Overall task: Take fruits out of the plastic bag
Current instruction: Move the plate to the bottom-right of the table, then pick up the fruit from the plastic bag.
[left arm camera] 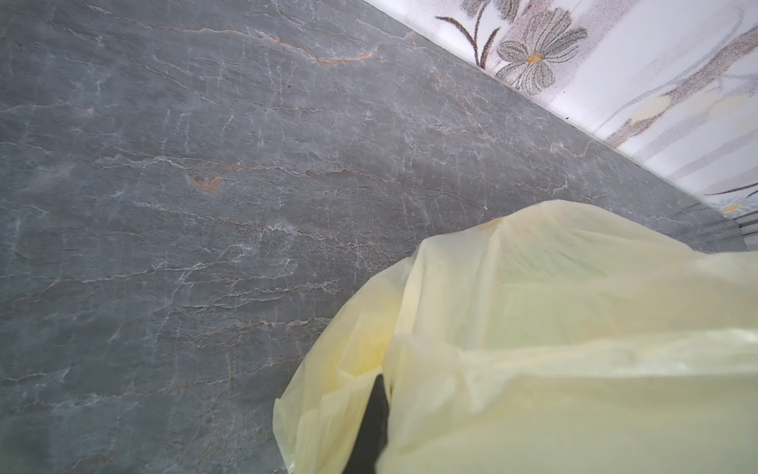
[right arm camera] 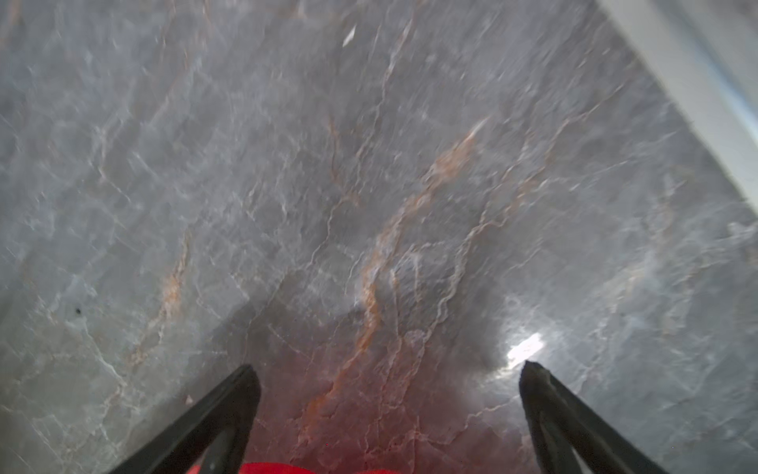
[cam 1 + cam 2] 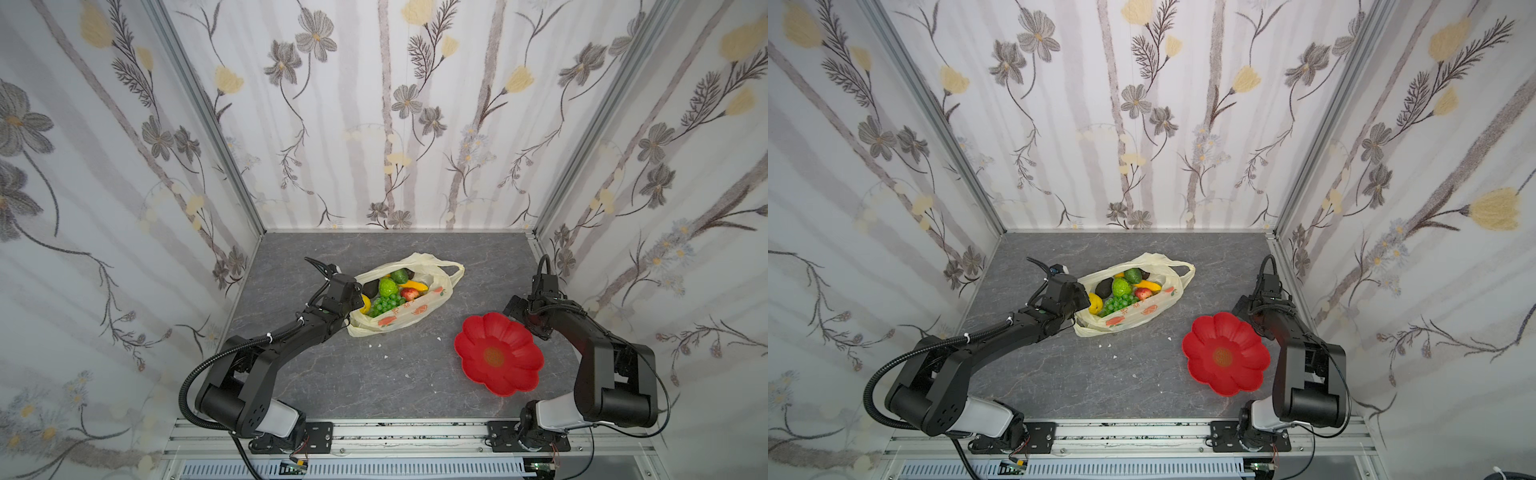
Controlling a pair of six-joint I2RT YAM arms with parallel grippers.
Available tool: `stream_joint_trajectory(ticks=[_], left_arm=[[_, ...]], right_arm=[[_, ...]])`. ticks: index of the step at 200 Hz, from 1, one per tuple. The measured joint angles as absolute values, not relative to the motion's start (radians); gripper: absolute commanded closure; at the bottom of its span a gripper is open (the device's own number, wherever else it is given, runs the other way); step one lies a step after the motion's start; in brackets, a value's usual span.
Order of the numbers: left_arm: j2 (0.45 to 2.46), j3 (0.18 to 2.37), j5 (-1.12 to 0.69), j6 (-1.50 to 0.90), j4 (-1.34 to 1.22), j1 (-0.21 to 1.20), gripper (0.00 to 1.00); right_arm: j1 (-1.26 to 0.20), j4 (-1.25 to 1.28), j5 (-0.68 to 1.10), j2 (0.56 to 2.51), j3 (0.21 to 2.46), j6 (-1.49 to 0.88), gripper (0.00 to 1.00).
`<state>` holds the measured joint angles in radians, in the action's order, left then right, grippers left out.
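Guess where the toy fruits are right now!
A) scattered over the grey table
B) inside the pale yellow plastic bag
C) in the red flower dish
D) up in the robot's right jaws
B: in both top views the fruits lie bunched together inside the open plastic bag, and none of them is in the red dish.

Bare table lies between the red dish and the plastic bag, its mouth open upward, my left arm crowding one end.
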<state>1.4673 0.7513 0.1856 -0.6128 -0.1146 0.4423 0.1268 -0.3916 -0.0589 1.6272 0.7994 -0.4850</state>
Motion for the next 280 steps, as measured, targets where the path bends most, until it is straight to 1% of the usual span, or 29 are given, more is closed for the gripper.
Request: stream_joint_trajectory(ticks=[30, 67, 100, 114, 158, 180, 201, 232, 265, 280], left_arm=[[1.471, 0.756, 0.183, -0.613, -0.116, 0.442, 1.0], [1.481, 0.763, 0.179, -0.613, -0.116, 0.442, 1.0], [1.491, 0.768, 0.162, -0.613, -0.116, 0.443, 1.0], [1.497, 0.773, 0.153, -0.612, -0.116, 0.444, 1.0], [1.51, 0.786, 0.127, -0.604, -0.116, 0.464, 1.0], [1.51, 0.788, 0.127, -0.601, -0.117, 0.481, 1.0], [1.507, 0.788, 0.13, -0.593, -0.116, 0.498, 1.0], [1.479, 0.772, 0.149, -0.59, -0.123, 0.518, 1.0], [1.455, 0.747, 0.165, -0.59, -0.125, 0.528, 1.0], [1.452, 0.735, 0.169, -0.59, -0.127, 0.529, 1.0]], right_arm=[[0.065, -0.369, -0.057, 1.623, 0.757, -0.49, 0.0], [-0.02, -0.345, 0.043, 1.551, 0.688, -0.549, 0.0], [-0.114, -0.325, 0.084, 1.507, 0.675, -0.606, 0.0], [-0.133, -0.323, 0.098, 1.493, 0.676, -0.622, 0.0], [-0.16, -0.379, 0.033, 1.403, 0.769, -0.613, 0.01], [-0.225, -0.386, 0.029, 1.327, 0.827, -0.581, 0.04], [-0.314, -0.394, 0.02, 1.299, 0.891, -0.556, 0.07], [-0.476, -0.37, 0.023, 1.349, 1.004, -0.503, 0.1], [-0.616, -0.33, 0.044, 1.521, 1.143, -0.44, 0.12], [-0.664, -0.313, 0.046, 1.614, 1.212, -0.413, 0.14]])
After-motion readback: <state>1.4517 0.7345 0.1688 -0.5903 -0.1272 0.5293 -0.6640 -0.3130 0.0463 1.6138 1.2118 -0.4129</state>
